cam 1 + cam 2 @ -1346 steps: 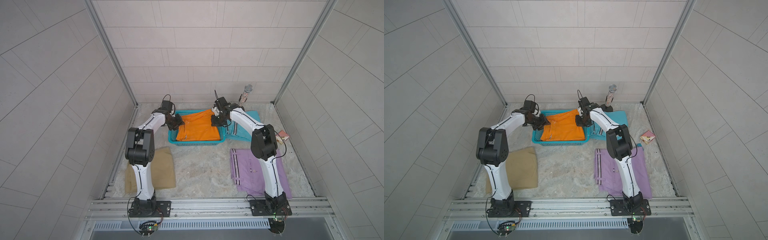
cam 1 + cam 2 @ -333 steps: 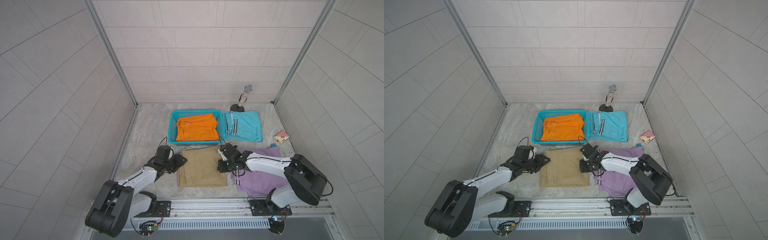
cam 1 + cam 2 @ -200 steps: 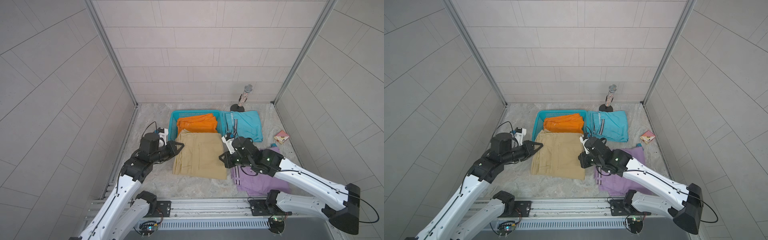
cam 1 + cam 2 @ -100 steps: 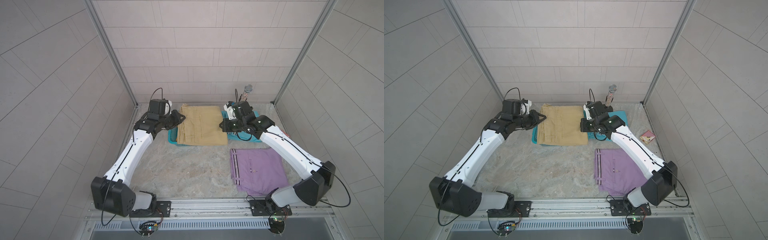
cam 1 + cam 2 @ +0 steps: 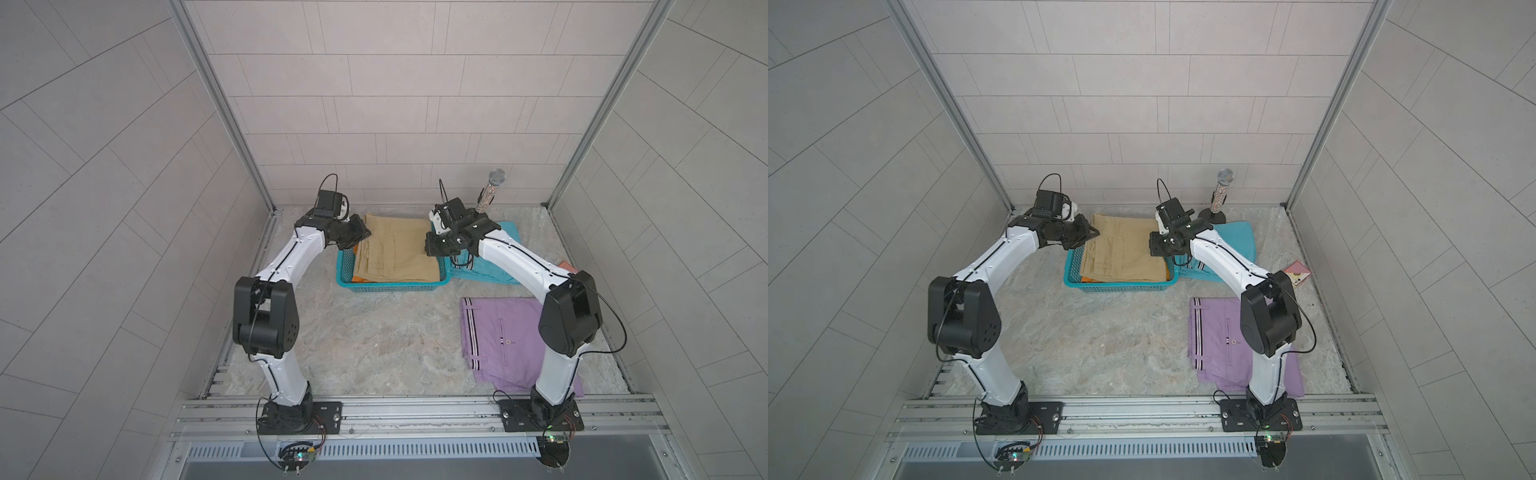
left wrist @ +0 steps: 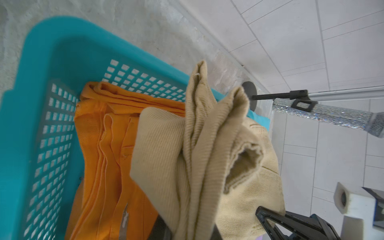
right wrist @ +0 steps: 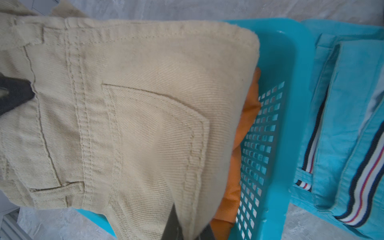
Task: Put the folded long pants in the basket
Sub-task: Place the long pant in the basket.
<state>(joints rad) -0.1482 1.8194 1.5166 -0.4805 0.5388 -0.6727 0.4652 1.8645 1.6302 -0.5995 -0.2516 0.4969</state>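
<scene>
The left gripper [image 5: 360,235] and the right gripper [image 5: 431,248] are each closed narrowly on opposite side edges of the folded tan twill pants [image 5: 395,253]. The pants span the gap between them as a nearly flat sheet. In the left wrist view the tan cloth bunches into thick folds right at the jaws. In the right wrist view it runs smoothly into the grip, back pocket showing.

Directly below both grippers sits the rectangular teal plastic mesh basket [image 5: 390,287]. The near edge of the tan pants already droops inside its front wall, while the far edge is held above the back rim. Beneath the tan pair, on the basket floor, lies the folded orange pants [image 6: 99,145], only a strip of which peeks out in both top views.

By my reading, one pair is fully placed and the second is hovering at the point of release. It needs lowering and letting go, ideally without the far edge draping over the rim.

Two pairs are left outside. The folded light blue pants with striped trim [image 7: 342,124] lie on the table just beside the right gripper, against the basket's outer wall. The folded lilac pants with striped trim [image 5: 503,332] lie well in front of it, near that arm's base.
</scene>
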